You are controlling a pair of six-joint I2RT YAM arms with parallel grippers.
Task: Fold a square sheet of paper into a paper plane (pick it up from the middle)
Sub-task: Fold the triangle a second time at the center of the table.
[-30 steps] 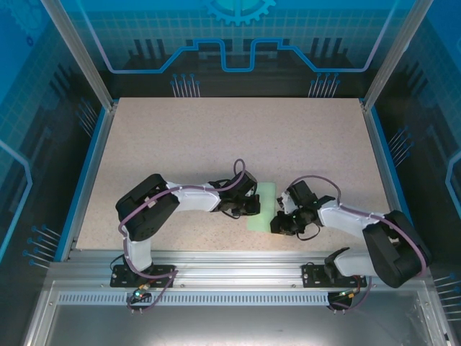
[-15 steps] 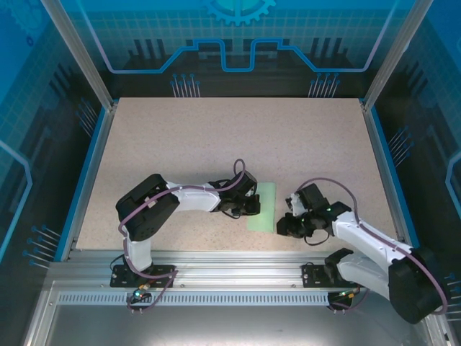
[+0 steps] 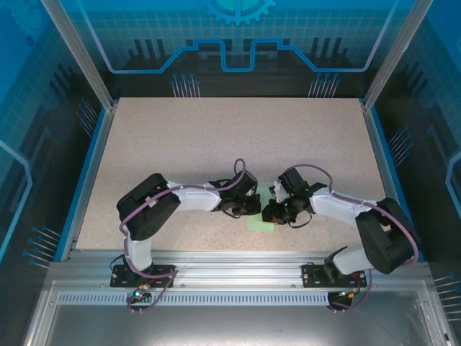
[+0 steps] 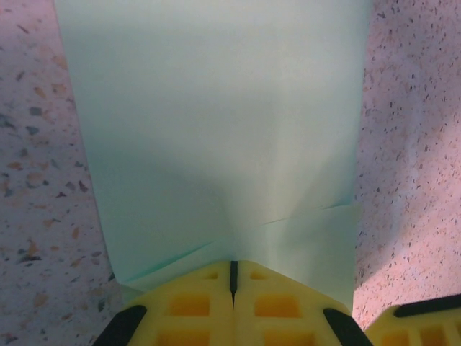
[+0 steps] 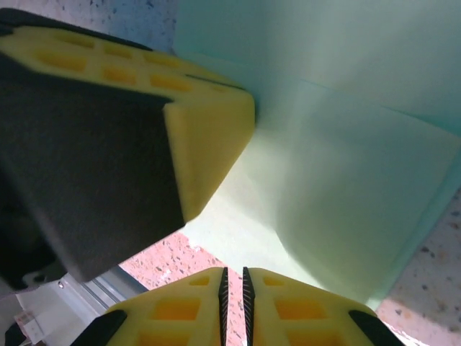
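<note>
The sheet of paper [image 3: 268,191], pale mint green, lies folded into a narrow strip on the speckled table between my two grippers. In the left wrist view the paper [image 4: 216,108] stretches away from my left gripper [image 4: 232,263], whose jaws are shut with their tips resting on its near edge, where creases fan out. My left gripper [image 3: 248,205] sits at the strip's left side. My right gripper [image 3: 272,213] is over the strip's near part. Its jaws [image 5: 233,272] stand all but shut with nothing between them, just off the paper [image 5: 346,144], facing the left fingers [image 5: 209,122].
The speckled table [image 3: 216,137] stretches wide behind and to both sides of the arms. Blue side rails [image 3: 85,180] and glass walls bound it. An aluminium rail [image 3: 230,263] with the arm bases runs along the near edge.
My right gripper pulled back to the right of the paper, then swung in over the strip's near part, close to the left gripper. The left arm has stayed put.
</note>
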